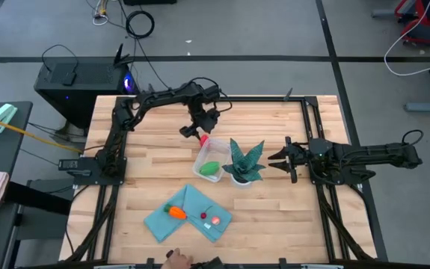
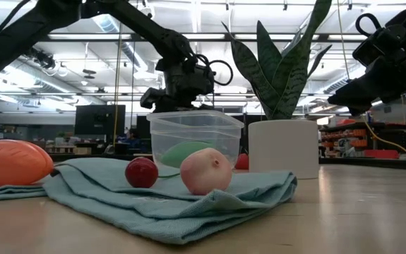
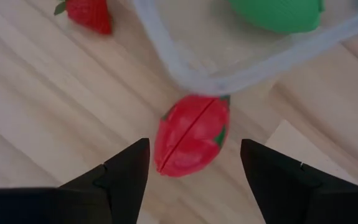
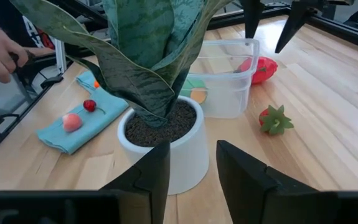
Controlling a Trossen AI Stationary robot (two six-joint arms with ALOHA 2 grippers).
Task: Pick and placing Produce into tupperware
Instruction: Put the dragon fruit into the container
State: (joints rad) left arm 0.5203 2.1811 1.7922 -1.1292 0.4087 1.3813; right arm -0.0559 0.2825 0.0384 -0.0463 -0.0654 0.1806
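Left gripper (image 3: 194, 171) poised above round red toy produce (image 3: 191, 143), jaws spread, nothing pinched. Produce touching clear squarish plastic tupperware (image 3: 228, 78) wall. Risk: finger strikes wall, shoving tupperware. Right gripper (image 1: 283, 159) spread, beside white-potted spiky plant (image 1: 243, 163).

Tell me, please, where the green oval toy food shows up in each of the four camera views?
High view: the green oval lies inside the tupperware, beside the potted plant.
Low view: centre, seen through the clear box wall.
Left wrist view: at the top edge, inside the box.
Right wrist view: partly visible through the clear box wall, just right of the leaves.
Shared landmark: the tupperware.
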